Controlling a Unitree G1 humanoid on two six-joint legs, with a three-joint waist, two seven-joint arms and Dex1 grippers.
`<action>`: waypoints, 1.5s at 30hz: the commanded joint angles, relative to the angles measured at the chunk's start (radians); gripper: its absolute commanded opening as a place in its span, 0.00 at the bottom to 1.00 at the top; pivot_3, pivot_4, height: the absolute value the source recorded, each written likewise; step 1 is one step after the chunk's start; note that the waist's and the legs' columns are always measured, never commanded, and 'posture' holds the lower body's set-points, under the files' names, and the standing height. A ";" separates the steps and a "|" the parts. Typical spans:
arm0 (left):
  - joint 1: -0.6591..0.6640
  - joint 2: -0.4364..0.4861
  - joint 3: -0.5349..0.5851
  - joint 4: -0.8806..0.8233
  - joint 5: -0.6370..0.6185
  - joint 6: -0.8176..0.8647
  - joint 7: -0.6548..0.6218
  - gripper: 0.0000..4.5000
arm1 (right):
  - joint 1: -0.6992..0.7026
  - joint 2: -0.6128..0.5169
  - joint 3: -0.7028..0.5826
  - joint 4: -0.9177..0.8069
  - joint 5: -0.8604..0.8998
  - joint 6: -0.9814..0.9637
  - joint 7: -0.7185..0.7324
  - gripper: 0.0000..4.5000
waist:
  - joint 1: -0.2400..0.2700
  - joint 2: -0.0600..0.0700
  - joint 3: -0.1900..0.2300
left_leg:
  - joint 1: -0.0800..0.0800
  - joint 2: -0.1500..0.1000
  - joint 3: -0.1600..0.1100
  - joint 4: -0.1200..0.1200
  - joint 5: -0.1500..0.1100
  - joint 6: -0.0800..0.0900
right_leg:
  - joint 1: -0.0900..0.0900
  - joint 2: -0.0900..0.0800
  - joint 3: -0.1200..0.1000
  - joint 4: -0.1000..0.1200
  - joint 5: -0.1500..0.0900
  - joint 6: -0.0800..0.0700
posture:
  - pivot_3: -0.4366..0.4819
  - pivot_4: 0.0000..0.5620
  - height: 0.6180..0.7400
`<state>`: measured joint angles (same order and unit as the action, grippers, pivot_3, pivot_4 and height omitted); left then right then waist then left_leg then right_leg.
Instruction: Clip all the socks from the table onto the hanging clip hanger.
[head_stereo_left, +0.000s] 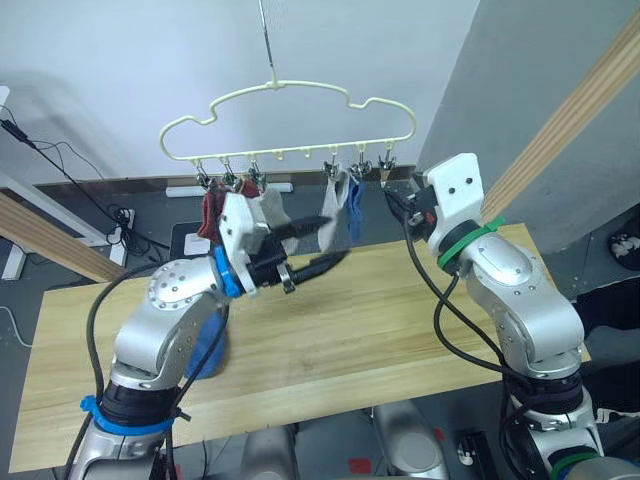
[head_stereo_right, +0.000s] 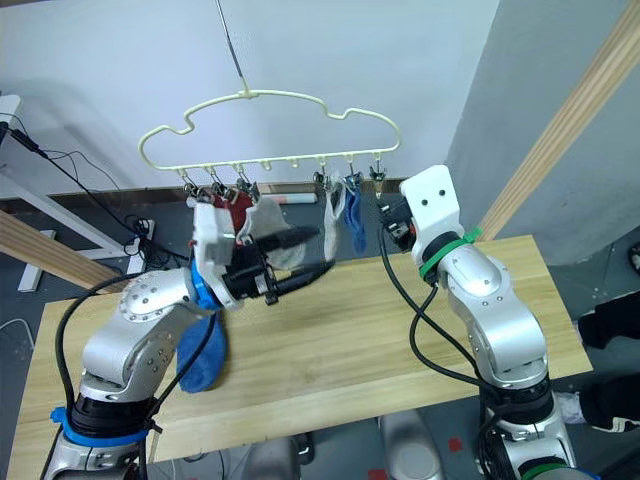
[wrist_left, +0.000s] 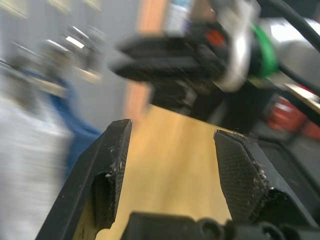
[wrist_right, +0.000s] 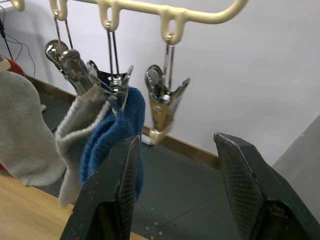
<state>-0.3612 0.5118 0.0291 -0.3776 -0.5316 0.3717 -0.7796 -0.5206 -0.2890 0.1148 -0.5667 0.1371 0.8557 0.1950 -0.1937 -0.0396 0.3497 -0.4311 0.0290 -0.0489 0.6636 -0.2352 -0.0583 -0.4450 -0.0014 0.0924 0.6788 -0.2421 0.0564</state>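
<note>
The pale-yellow clip hanger (head_stereo_left: 290, 95) hangs over the table's (head_stereo_left: 400, 320) far edge. Several socks hang from its clips: red (head_stereo_left: 210, 212) at the left, light grey (head_stereo_left: 272, 210), another grey (head_stereo_left: 335, 200) and a blue one (wrist_right: 117, 130). The clip at the right end (wrist_right: 162, 100) is empty. My right gripper (wrist_right: 175, 150) is open just below that empty clip, holding nothing. Left of it, my left gripper (head_stereo_left: 325, 246) is open and empty in front of the grey socks. A blue sock (head_stereo_right: 200, 360) lies on the table under my left arm.
Flat wooden boards slant in at the right (head_stereo_left: 570, 100) and at the left (head_stereo_left: 50, 240). Cables and a power strip (head_stereo_left: 120, 215) lie on the dark floor behind the table. A white wall stands close behind the hanger.
</note>
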 joint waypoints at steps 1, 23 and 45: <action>0.013 0.005 0.033 -0.063 -0.032 0.021 0.026 0.64 | -0.012 0.013 -0.003 -0.023 -0.004 -0.023 -0.002 0.55 | 0.000 0.000 0.000 | 0.000 0.000 0.000 0.000 0.000 0.000 | 0.000 0.000 0.000 0.000 0.000 0.000 | 0.20 0.53 1.00; -0.005 0.054 0.051 -0.118 -0.069 0.075 0.031 0.64 | -0.080 0.122 0.013 0.155 -0.085 -0.132 -0.059 0.55 | 0.002 0.000 0.000 | 0.000 0.000 0.000 0.000 0.000 0.000 | 0.000 -0.001 0.000 0.001 0.000 0.000 | 0.23 0.52 1.00; -0.021 0.058 0.043 -0.098 -0.051 0.060 0.016 0.64 | -0.148 0.242 -0.118 0.102 0.004 -0.003 -0.103 0.55 | 0.001 0.000 0.000 | 0.000 0.000 -0.001 0.000 0.000 0.000 | 0.000 -0.001 -0.001 0.002 0.000 -0.001 | 0.22 0.51 1.00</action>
<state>-0.3700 0.5641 0.0725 -0.4594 -0.5854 0.4503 -0.7562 -0.6472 -0.0539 0.0153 -0.4045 0.1125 0.8516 0.0955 -0.1932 -0.0393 0.3493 -0.4310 0.0289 -0.0495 0.6636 -0.2350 -0.0584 -0.4454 -0.0021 0.0915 0.6806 -0.2417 0.0558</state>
